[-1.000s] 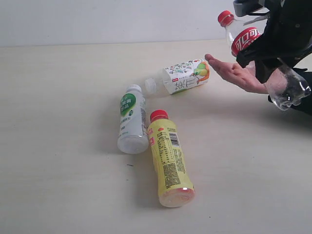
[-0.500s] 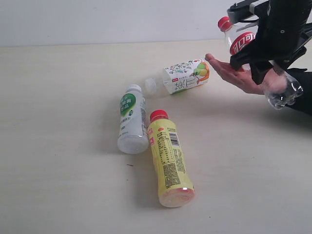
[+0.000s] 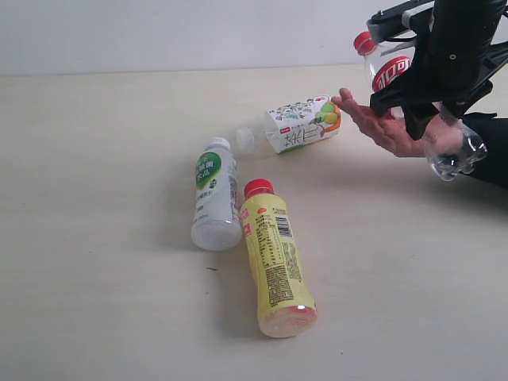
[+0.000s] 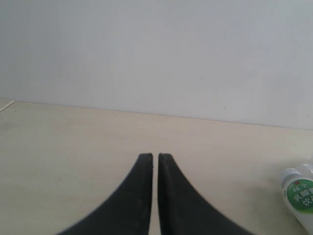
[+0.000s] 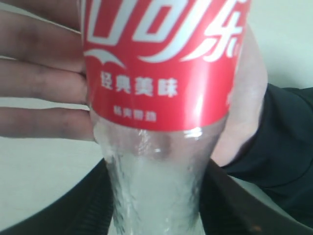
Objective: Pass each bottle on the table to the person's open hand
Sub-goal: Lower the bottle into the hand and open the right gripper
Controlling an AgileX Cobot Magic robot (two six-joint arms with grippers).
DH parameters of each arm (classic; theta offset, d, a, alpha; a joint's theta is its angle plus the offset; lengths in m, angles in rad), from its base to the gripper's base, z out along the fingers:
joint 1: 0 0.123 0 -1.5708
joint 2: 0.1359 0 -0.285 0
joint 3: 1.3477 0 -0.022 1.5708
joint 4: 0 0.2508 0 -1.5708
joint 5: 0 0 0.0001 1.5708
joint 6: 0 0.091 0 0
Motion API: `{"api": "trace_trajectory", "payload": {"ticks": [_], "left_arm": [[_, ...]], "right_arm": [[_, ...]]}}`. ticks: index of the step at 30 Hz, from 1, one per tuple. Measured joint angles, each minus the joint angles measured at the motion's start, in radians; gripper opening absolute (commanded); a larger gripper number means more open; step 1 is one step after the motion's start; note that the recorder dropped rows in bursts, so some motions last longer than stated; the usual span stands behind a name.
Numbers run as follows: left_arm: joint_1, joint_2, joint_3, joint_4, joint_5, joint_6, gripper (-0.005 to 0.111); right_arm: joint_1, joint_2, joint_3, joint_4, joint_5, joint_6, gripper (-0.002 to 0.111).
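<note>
Nearest me the yellow bottle [image 3: 276, 266], white bottle [image 3: 214, 198] and floral-label bottle [image 3: 298, 125] lie on the surface [image 3: 95, 238], and the left gripper [image 4: 155, 156] is pressed together, idle. Farther back the right gripper [image 5: 156, 205] pinches the red-label cola bottle [image 3: 393, 71] over the person's open hand [image 3: 381, 123]. It should settle the bottle into the palm before spreading.

Plain white wall [image 3: 159, 32] behind pale beige table [image 3: 95, 302], even light

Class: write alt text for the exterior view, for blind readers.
The right tool holds a clear plastic bottle with red cap and label at a person's open hand. Three others lie on the pale beige table: a white green-labelled bottle, a yellow red-capped bottle, a squarish floral-labelled bottle.
</note>
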Motion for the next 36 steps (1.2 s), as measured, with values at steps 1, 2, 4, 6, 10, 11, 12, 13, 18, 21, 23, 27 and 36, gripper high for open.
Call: {"api": "trace_trajectory", "payload": {"ticks": [1, 2, 4, 6, 10, 11, 12, 13, 18, 21, 23, 27, 36], "left_arm": [[0.000, 0.000, 0.000, 0.000, 0.000, 0.000, 0.007], [0.000, 0.000, 0.000, 0.000, 0.000, 0.000, 0.007], [0.000, 0.000, 0.000, 0.000, 0.000, 0.000, 0.007], [0.000, 0.000, 0.000, 0.000, 0.000, 0.000, 0.007], [0.000, 0.000, 0.000, 0.000, 0.000, 0.000, 0.007], [0.000, 0.000, 0.000, 0.000, 0.000, 0.000, 0.007], [0.000, 0.000, 0.000, 0.000, 0.000, 0.000, 0.007], [0.000, 0.000, 0.000, 0.000, 0.000, 0.000, 0.007], [0.000, 0.000, 0.000, 0.000, 0.000, 0.000, 0.007], [0.000, 0.000, 0.000, 0.000, 0.000, 0.000, 0.007], [0.000, 0.000, 0.000, 0.000, 0.000, 0.000, 0.007], [0.000, 0.000, 0.000, 0.000, 0.000, 0.000, 0.007], [0.000, 0.000, 0.000, 0.000, 0.000, 0.000, 0.007]], "right_arm": [[0.000, 0.000, 0.000, 0.000, 0.000, 0.000, 0.061], [0.000, 0.000, 0.000, -0.001, 0.000, 0.000, 0.063], [0.000, 0.000, 0.000, -0.001, -0.001, 0.000, 0.070], [0.000, 0.000, 0.000, -0.001, -0.003, 0.000, 0.075], [0.000, 0.000, 0.000, -0.001, -0.005, 0.000, 0.078], [0.000, 0.000, 0.000, -0.001, -0.005, 0.000, 0.078], [0.000, 0.000, 0.000, -0.001, -0.005, 0.000, 0.078], [0.000, 0.000, 0.000, -0.001, -0.005, 0.000, 0.078], [0.000, 0.000, 0.000, -0.001, -0.025, 0.002, 0.078], [0.000, 0.000, 0.000, -0.001, -0.035, 0.002, 0.078], [0.000, 0.000, 0.000, -0.001, -0.039, 0.002, 0.078], [0.000, 0.000, 0.000, -0.001, -0.046, 0.004, 0.078], [0.000, -0.024, 0.000, -0.001, -0.069, 0.006, 0.078]]}}
